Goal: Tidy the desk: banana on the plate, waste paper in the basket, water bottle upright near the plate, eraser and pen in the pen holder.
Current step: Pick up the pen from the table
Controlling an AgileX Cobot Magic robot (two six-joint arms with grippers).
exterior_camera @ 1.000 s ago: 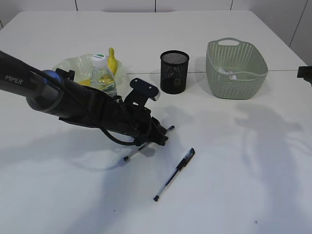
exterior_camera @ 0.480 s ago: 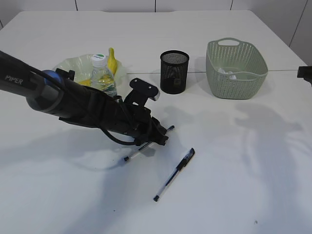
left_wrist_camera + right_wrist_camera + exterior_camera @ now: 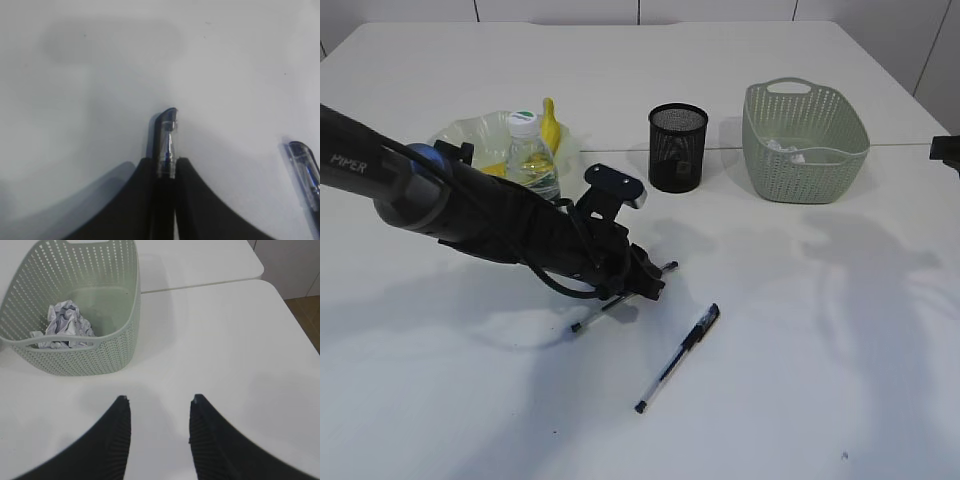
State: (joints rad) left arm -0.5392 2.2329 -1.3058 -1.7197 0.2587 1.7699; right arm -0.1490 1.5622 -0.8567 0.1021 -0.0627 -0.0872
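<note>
My left gripper (image 3: 645,285) hangs low over the desk (image 3: 800,330), shut on a clear pen (image 3: 582,323) that runs slantwise through its jaws. In the left wrist view the pen's capped end (image 3: 167,135) sticks out past the gripper (image 3: 167,160). A second pen (image 3: 680,355) lies loose just to the right and shows as a pen end (image 3: 305,167). The banana (image 3: 550,122) rests in the plate (image 3: 455,130), with the water bottle (image 3: 530,155) upright in front. Waste paper (image 3: 65,322) lies in the basket (image 3: 100,355). My right gripper (image 3: 159,400) is open over bare desk. The eraser is out of view.
The black mesh pen holder (image 3: 677,147) stands behind my left gripper, between the plate and the basket (image 3: 805,140). A seam between two tabletops runs across behind them. My left arm stretches from the left edge across the plate's front.
The held pen's left end has dipped a little toward the desk. Everything else has stayed where it was.
</note>
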